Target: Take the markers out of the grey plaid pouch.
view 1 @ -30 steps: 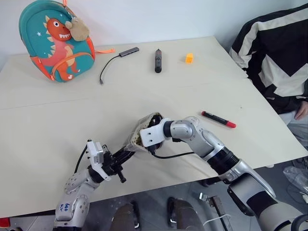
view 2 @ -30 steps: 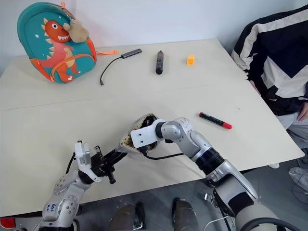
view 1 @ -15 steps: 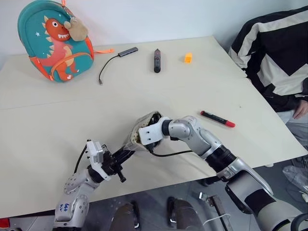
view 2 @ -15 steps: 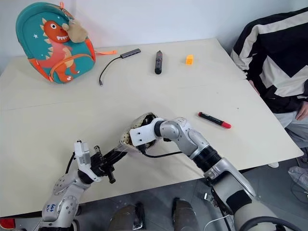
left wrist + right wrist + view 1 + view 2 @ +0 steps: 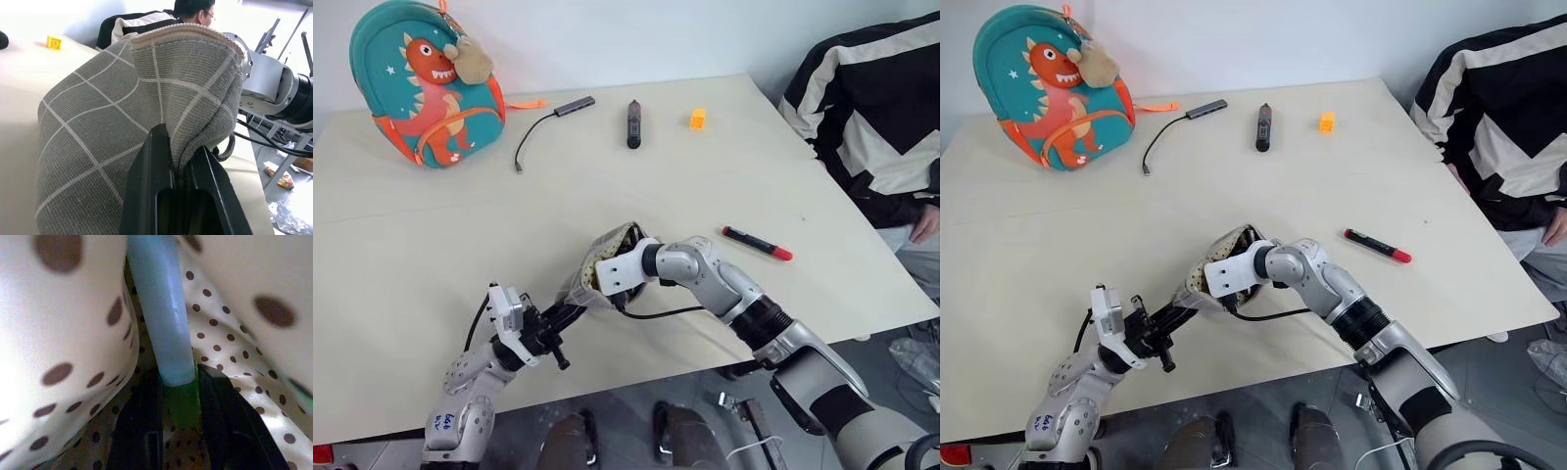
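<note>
- Near the front edge of the table [image 5: 431,245], the left gripper [image 5: 178,169] is pinching a fold of the grey plaid pouch [image 5: 599,266] with its fingers clamped tight on the fabric, propping the pouch up off the tabletop.
- The right gripper [image 5: 178,382] is sitting deep inside the pouch mouth, and its fingers are sitting narrow around the green marker [image 5: 164,328], one on each side of it. Looks like the grab is just about made.
- The red marker [image 5: 757,243] is already lying out on the table, off to the robot's right and well apart from the pouch.
- If I were doing this bit: I'd be squeezing firmly before pulling, then drawing the marker straight back out along its own length so the tip isn't snagging on the spotted lining [image 5: 68,333]. The left side needs to be keeping its pinch so the pouch isn't dragged along.
- Table is a plain pale beige top, pretty uncluttered. Sitting along the far side are a teal dinosaur backpack [image 5: 426,83], a small cable adapter [image 5: 553,113], a thick black pen [image 5: 633,122] and a little orange block [image 5: 697,117].
- A person in a black and white jacket [image 5: 871,117] is sitting at the right-hand side, against a plain white wall.
</note>
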Robot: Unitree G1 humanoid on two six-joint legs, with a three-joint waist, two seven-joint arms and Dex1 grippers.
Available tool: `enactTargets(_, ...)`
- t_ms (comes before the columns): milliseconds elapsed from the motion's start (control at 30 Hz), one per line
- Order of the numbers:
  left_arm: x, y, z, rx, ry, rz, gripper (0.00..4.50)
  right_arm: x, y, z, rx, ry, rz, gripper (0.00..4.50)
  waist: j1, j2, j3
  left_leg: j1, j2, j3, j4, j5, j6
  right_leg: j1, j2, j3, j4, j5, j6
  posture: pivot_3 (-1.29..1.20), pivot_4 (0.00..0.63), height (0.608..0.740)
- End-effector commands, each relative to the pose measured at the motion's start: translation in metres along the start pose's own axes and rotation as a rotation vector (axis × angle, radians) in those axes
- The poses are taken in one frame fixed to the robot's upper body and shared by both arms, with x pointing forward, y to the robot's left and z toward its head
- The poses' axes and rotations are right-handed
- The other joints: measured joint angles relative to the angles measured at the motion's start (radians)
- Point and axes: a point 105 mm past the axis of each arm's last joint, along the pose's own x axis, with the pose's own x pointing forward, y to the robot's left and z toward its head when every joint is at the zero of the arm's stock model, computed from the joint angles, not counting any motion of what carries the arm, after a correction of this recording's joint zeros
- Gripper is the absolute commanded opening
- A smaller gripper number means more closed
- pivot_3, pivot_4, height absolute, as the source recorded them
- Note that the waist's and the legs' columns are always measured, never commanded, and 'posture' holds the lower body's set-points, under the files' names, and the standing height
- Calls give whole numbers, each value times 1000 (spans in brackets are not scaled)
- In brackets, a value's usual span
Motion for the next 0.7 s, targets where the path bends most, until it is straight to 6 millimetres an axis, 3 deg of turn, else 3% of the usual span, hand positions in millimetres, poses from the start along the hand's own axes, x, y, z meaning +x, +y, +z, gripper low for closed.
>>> enactTargets(33,7,-15,11,26,-44,-77,0,-13,7,-11,77,43,51,685,4,0,0,0,0,0,0,0,0,0,0,0,0,0,0,0,150,740)
enactTargets(167,7,-15,11,28,-44,-75,0,-34,-10,6,108,-6,39,659,11,0,0,-1,0,0,0,-2,-1,-1,0,-1,0,-1,-1,0,150,740)
enactTargets(367,7,-13,10,33,-47,-68,0,-63,-23,8,105,2,55,659,23,0,0,-1,0,3,1,-3,0,-2,-1,-3,0,-1,-1,0,150,740)
enactTargets(700,7,-12,10,41,-41,-65,0,-88,-32,30,124,-80,74,659,26,-1,1,-1,1,5,0,-3,-1,-3,0,-2,-1,-1,-1,0,150,740)
